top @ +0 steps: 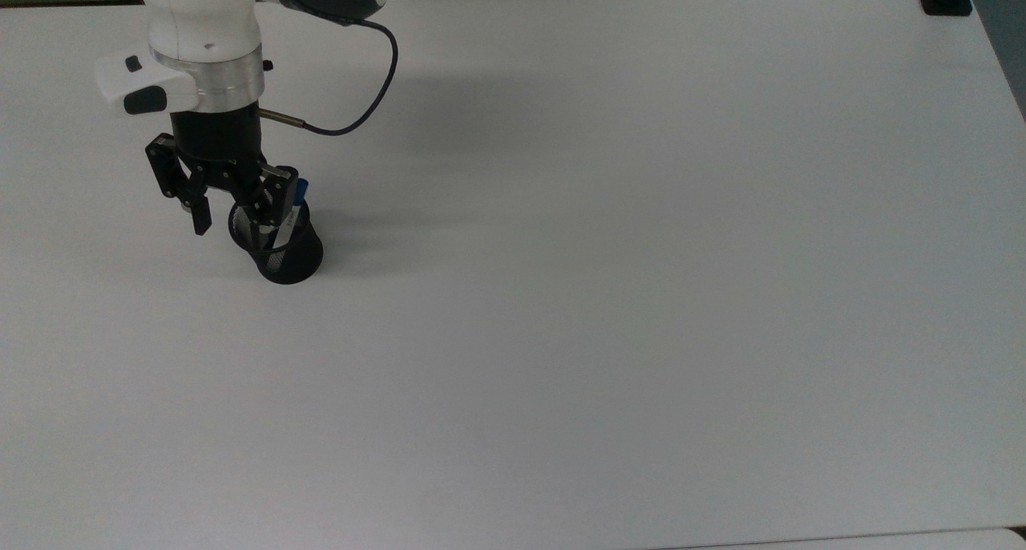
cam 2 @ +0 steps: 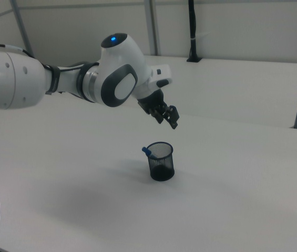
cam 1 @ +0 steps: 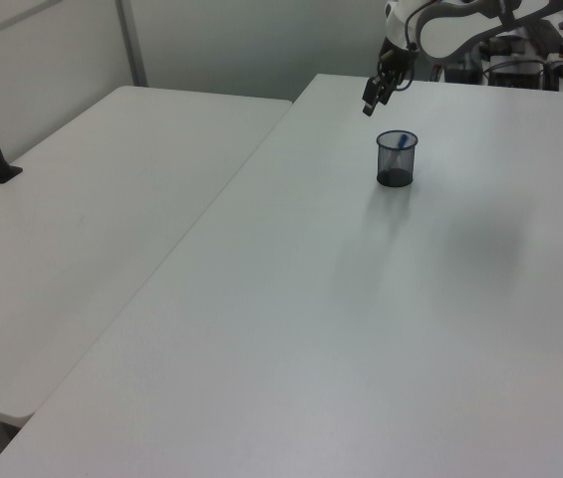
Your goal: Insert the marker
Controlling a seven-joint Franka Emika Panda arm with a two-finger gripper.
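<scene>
Jaws spread wide and empty above the cup, marker resting inside it.

The gripper (top: 232, 213) hangs over the black mesh cup (top: 280, 253) with its two fingers (top: 199, 213) well apart, nothing between them; in the right view the gripper (cam 2: 168, 116) sits clear above the cup (cam 2: 161, 161), not touching it. The marker (top: 293, 207) stands tilted in the cup, its blue end leaning on the rim at about one o'clock in the top view, and poking over the rim at about ten o'clock in the right view (cam 2: 146, 151). The cup stands upright on the white surface (top: 641, 293), toward nine o'clock of the top view. In the left view a second white surface (cam 1: 92, 219) lies alongside at nine o'clock.
</scene>
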